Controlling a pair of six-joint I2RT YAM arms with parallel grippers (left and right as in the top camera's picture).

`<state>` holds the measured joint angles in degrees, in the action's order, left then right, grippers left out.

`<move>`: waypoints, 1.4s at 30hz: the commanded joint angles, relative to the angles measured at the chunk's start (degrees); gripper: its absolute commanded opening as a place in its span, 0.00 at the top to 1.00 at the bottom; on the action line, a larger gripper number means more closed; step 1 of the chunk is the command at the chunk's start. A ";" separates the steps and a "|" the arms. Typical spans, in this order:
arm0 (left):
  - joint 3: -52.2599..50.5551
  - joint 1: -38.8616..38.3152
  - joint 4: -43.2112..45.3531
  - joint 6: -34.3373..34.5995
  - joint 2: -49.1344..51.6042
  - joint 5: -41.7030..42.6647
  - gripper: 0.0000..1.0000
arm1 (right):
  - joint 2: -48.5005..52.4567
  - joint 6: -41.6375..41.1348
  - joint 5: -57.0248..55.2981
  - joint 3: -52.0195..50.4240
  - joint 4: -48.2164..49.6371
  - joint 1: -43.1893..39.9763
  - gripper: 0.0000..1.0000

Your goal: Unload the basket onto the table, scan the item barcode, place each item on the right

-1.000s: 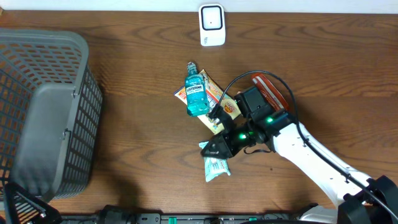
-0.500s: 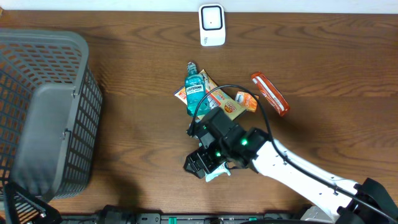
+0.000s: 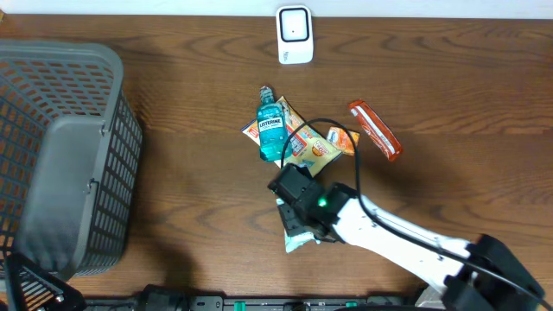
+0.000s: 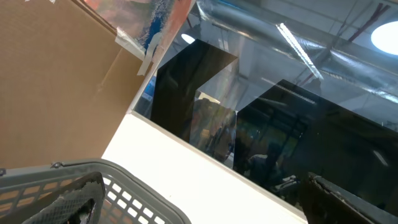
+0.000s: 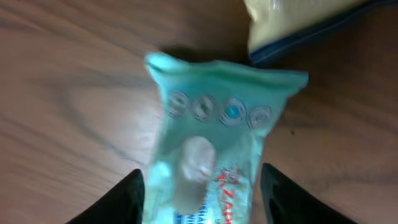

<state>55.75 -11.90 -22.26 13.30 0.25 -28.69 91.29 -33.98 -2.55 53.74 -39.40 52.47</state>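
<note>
Near the table's (image 3: 173,130) front edge, the teal packet (image 5: 217,124) lies flat under the right gripper (image 5: 202,202), long axis pointing away, 2 fingers (image 5: 127,199) half-spread either side of it; that's the nearer arm.

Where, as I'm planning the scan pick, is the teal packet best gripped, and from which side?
Across its narrow width at mid-body, straight down from above. The teal packet lies flat on the table, so only its long edges offer a pinch; the right gripper hangs open with a finger outside each edge.
</note>
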 commanded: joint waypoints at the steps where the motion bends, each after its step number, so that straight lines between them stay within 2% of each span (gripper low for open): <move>1: -0.20 -0.24 0.22 -0.52 -0.09 -0.50 0.01 | 2.21 -3.34 -3.30 2.67 -1.88 2.56 0.47; 11: -0.20 -0.24 0.02 -0.52 -0.09 -0.52 0.01 | 8.31 -8.92 -10.82 9.09 -10.51 5.79 0.49; 20: -0.20 -0.24 0.02 -0.52 -0.09 -0.50 0.01 | 19.52 -8.63 -12.83 14.14 -14.05 8.39 0.50; 22: -0.20 -0.24 0.02 -0.52 -0.09 -0.52 0.01 | 22.21 -8.87 -13.03 16.02 -15.76 8.50 0.56; 24: -0.20 -0.24 0.04 -0.52 -0.09 -0.52 0.01 | 24.59 -8.90 -13.05 17.53 -17.29 8.50 0.71; 28: -0.20 -0.24 0.04 -0.52 -0.09 -0.52 0.01 | 27.21 -11.74 -13.05 18.12 -19.71 8.48 0.82; 32: -0.20 -0.24 0.02 -0.52 -0.09 -0.52 0.01 | 27.15 -13.14 -13.00 18.71 -21.77 8.13 0.99; 36: -0.20 -0.24 0.02 -0.52 -0.09 -0.52 0.01 | 27.12 -10.47 -9.70 20.09 -21.79 6.71 0.99; 42: -0.20 -0.24 0.04 -0.52 -0.09 -0.52 0.01 | 25.88 -5.20 4.85 26.64 -26.38 1.25 0.99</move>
<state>55.72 -11.90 -22.33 13.30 0.25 -28.69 115.96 -42.22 -7.86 78.13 -65.10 56.38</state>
